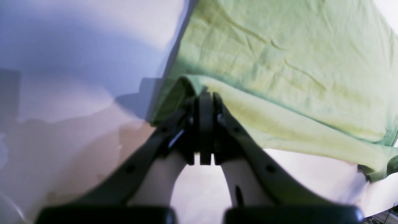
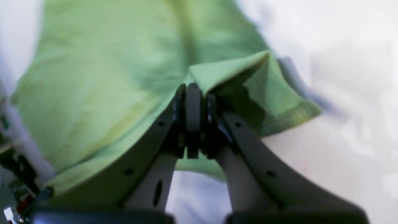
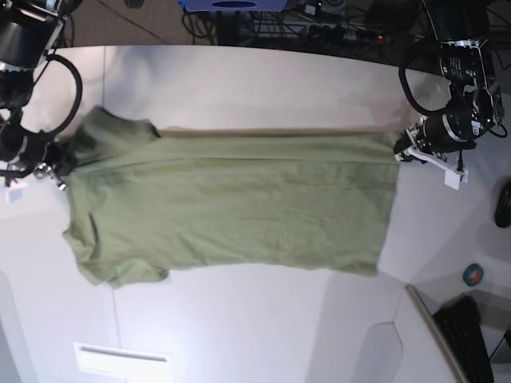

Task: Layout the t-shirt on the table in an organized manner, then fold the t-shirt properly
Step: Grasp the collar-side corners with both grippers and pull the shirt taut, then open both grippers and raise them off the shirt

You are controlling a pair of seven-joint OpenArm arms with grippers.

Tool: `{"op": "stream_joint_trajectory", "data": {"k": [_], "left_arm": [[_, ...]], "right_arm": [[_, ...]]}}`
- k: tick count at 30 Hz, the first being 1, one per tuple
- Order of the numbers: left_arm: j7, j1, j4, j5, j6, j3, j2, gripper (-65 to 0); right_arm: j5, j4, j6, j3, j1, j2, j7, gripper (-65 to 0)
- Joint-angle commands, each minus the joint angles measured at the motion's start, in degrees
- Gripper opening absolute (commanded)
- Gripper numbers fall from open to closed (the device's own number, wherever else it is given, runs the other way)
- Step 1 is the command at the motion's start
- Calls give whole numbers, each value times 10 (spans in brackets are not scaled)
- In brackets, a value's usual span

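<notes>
Base view: t-shirt [image 3: 231, 207] plain (no legible writing), table [image 3: 263, 327] white.

The t-shirt [image 3: 231, 207] lies spread across the table [image 3: 263, 327], between both arms' closed jaws.

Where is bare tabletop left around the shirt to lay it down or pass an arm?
Bare table runs along the far side of the t-shirt, and a wider patch on the near side. Both ends are crowded: the left gripper pinches the hem corner, the right gripper the shoulder end.
</notes>
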Motion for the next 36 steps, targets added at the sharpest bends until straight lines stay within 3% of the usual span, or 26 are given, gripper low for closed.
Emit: {"op": "stream_joint_trajectory", "data": {"k": [1,6,20,23,25,28,31,33,36], "left_arm": [[-8,-5,9,8,-2,-5,-10,-650],[-56,-5,7,52,-2,1,-8,-650],[-58,-10,7,52,-2,-1,-1,-650],[-56,-21,6,49,-2,-4,-1,-650],[-55,-24,7,46,-2,-4,-1,-530],[-55,-25,11,46,-2,-5,0,-304],[-55,-37,13,46,-2,-5,8,-135],[-54,-43,13,46,-2,-6,10,-82],[-54,-43,29,45,-5,-31,12,-79]], "right_arm": [[9,9,1,3,11,8,9,-650],[9,10,-1,2,11,8,12,-650],[9,8,-2,2,12,7,8,-650],[12,12,-2,4,10,6,8,-467],[13,12,-2,4,10,6,8,-377],[15,17,1,5,10,6,8,-363],[15,63,1,5,-6,6,8,-360],[16,128,1,5,-27,2,7,-359],[15,232,-1,5,-75,-13,-10,-359]]}}
